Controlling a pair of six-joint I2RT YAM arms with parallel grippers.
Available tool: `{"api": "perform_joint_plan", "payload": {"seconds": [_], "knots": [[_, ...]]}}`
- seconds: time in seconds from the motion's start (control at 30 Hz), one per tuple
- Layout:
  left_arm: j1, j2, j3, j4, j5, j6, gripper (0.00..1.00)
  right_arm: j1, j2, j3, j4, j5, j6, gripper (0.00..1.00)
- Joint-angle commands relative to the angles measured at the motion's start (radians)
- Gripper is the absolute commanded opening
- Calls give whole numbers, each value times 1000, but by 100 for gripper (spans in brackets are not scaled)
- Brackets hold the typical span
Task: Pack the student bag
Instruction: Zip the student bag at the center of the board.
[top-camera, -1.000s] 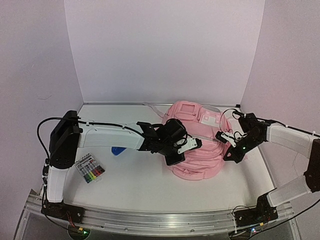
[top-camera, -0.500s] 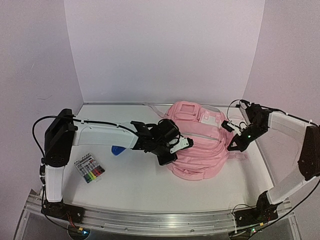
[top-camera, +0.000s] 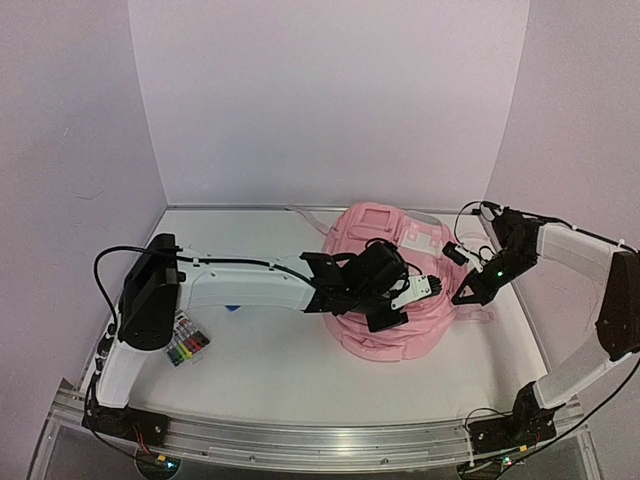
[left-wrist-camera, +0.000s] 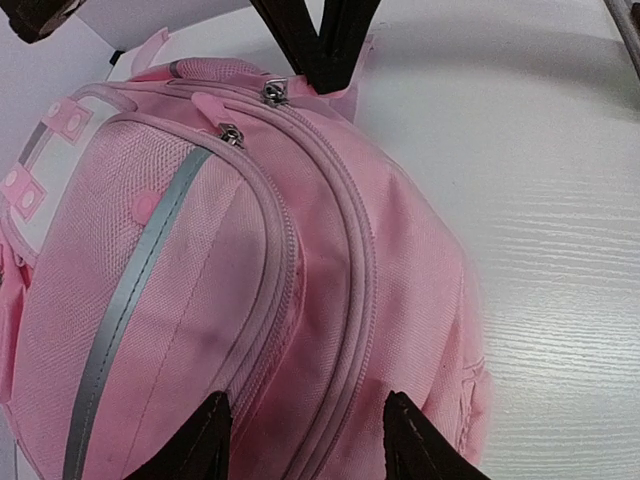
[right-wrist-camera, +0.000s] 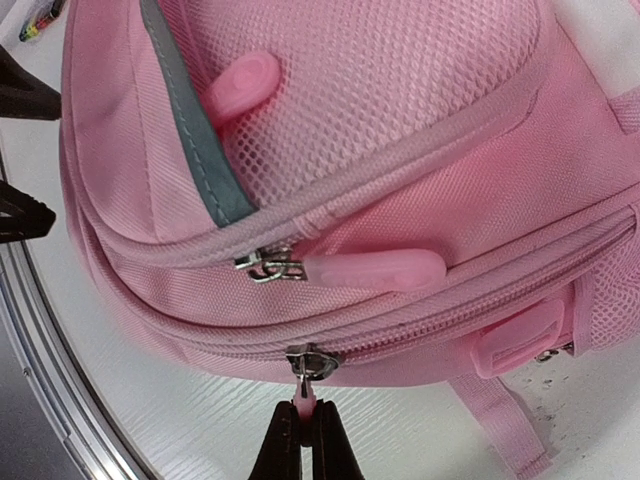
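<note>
top external view: the student bag (top-camera: 400, 335) lies on the table (top-camera: 270, 370), right of centre. my left gripper (left-wrist-camera: 312, 445) hangs over it, fingers spread, holding nothing. my right gripper (right-wrist-camera: 302, 445) is pinched tight on a pink zip pull (right-wrist-camera: 303, 402).

White wood-grain table (top-camera: 280, 370) in the middle. Lilac wall (top-camera: 60, 150) at 9 o'clock, white wall (top-camera: 320, 100) at 12, another lilac wall (top-camera: 590, 120) at 3. Aluminium rail (top-camera: 320, 440) along 6 o'clock. Soft, even light.
</note>
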Motion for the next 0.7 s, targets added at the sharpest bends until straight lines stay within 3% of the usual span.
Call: {"api": "perform_joint_plan", "payload": {"seconds": [0.0,0.17,0.37,0.67], "knots": [[5,30,60,26,11,37,52,7,-16,27,-38,-71,0,0],[4,72,93,-18,39,43,45,9,-6,34,-36,-79,4,0],[-7,67,90,-42,47,51,26,9,8,43,-38,-77,10,0],[-18,47,87,-105,92,98,24,9,26,44,-38,-79,18,0]]}}
